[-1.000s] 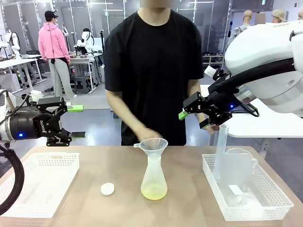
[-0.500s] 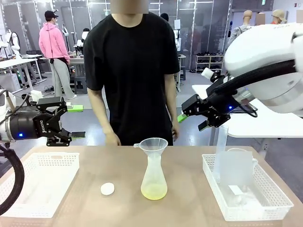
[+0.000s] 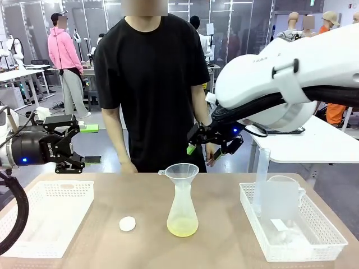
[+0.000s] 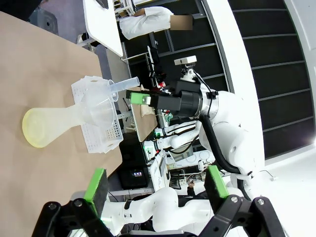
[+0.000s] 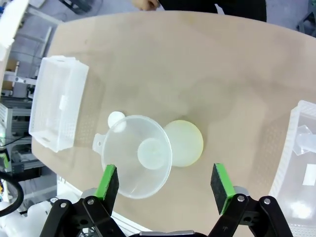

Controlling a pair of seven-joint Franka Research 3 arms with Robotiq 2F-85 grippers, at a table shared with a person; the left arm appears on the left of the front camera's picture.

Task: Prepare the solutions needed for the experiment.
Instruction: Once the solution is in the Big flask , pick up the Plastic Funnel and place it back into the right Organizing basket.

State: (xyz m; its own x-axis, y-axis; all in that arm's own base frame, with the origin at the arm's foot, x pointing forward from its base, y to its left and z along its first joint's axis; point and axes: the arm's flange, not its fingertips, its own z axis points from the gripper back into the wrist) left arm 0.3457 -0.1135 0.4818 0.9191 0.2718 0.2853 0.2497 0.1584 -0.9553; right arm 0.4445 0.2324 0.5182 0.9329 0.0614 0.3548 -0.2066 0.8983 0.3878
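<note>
Cap (image 3: 127,224): small, white, lying loose on the desk (image 3: 224,246), left of the flask.
Flask (image 3: 182,216): stands upright near mid-desk, a funnel (image 3: 181,171) seated in its neck.
Solution (image 3: 182,227): a shallow pale yellow-green layer in the flask's base; from the right wrist view it shows as a yellow disc (image 5: 183,143) beside the funnel mouth (image 5: 137,155).
Left tray (image 3: 45,216): white mesh, at the desk's left edge.
Right tray (image 3: 291,246): holds a jug (image 3: 279,197) and a tall cylinder (image 3: 261,179), both clear.
Left claw (image 3: 84,144): hangs above the left tray, wide open, holding nothing; its own view looks sideways across the desk at the flask (image 4: 54,123).
Right claw (image 3: 203,153): above and just behind the funnel, spread wide and empty; in its own view the green pads (image 5: 109,181) frame the funnel from overhead.
Person (image 3: 151,84): stands at the far side, hands down by the desk edge, not touching anything.
Step, as I judge it: the flask has some liquid in it, and the right claw seems lined up to take off the funnel.
Next move: likely a straight descent to close on the funnel rim, then a vertical lift so the light flask does not tip or spill; the cap would follow.
</note>
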